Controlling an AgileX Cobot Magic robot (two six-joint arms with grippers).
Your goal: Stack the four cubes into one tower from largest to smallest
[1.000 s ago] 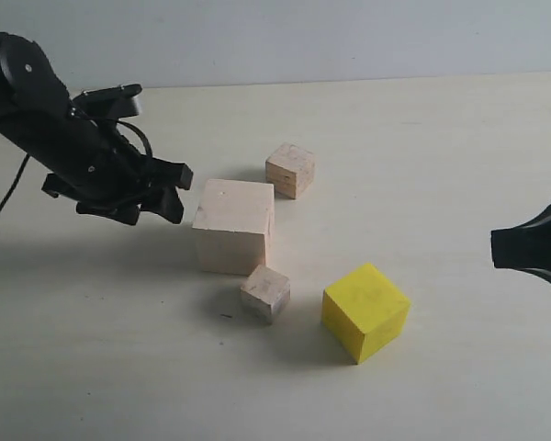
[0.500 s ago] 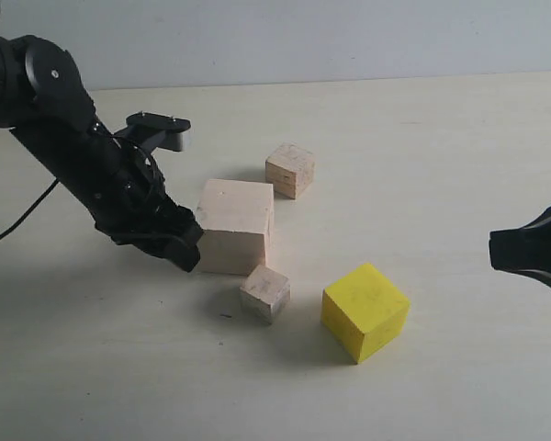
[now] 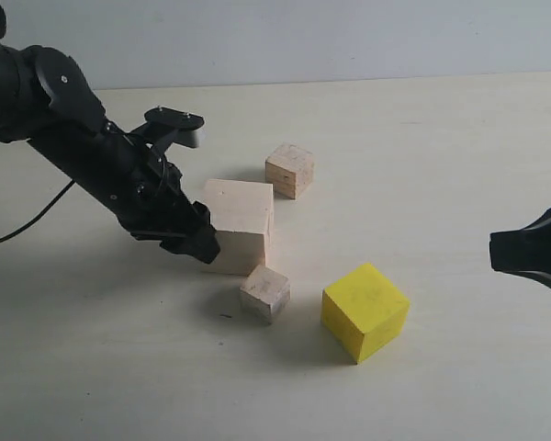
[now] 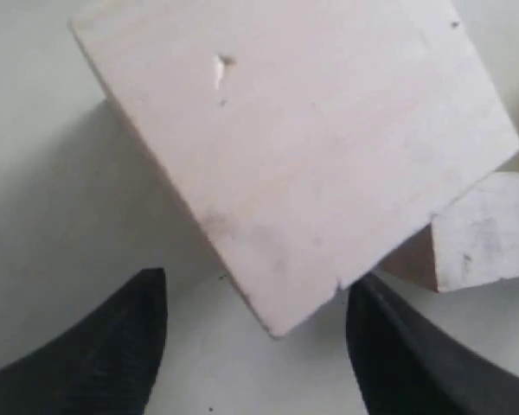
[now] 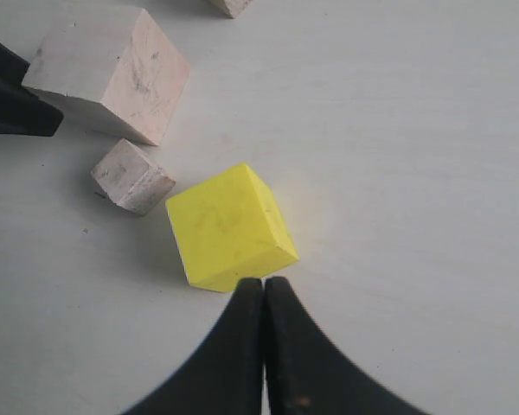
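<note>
Cubes sit apart on a smooth, matte cream table (image 3: 459, 147), each resting flat on it. The large cube (image 3: 239, 220) is pale, fine-grained wood with crisp edges and a small nick on its top face. Just beside its front corner sits the smallest cube (image 3: 264, 292), greyish and rougher. The other small wooden cube (image 3: 289, 170) stands behind the large one, near it but apart. The yellow cube (image 3: 365, 310) is bright, evenly coloured and faintly scuffed on top, and it stands alone nearer the right side.

The left gripper (image 3: 200, 241) hangs low at the large cube's left front corner. Its black, curved fingers (image 4: 104, 354) are spread wide, with the corner pointing into the gap between them and neither finger pressing the wood. The right gripper (image 5: 264, 290) hovers high above and to the right of the yellow cube, its two dark tapered fingers pressed together and empty.
</note>
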